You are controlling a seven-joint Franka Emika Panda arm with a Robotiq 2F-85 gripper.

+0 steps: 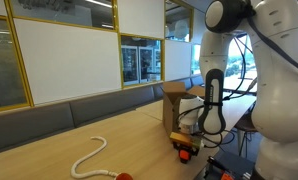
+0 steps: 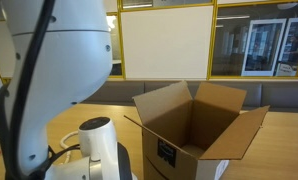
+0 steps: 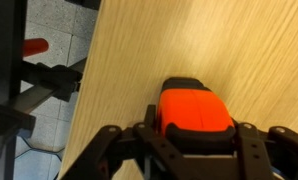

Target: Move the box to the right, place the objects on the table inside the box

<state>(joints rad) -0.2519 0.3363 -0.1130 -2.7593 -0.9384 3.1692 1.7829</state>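
In an exterior view, the box is seen standing on the table with its flaps raised, close beside the white arm. The gripper is lowered to the tabletop in front of the box, and an orange-red item is seen directly under it. The rope lies in a loose curve on the wood, well apart from the box. A second orange-red item is found near the rope's end, at the lower edge of the picture.

In an exterior view from close by, the box is shown open at the top, its four flaps spread outward, and a dark label is printed on its near side. The box rests on the table; the left half of the picture is filled by the arm.

In the wrist view, the orange-red item, dark at its far end, lies on the table between the fingers of the gripper. The jaws are set partly apart, one on each side of the item; they press on it. Past the table edge, the floor and a small red object are visible.
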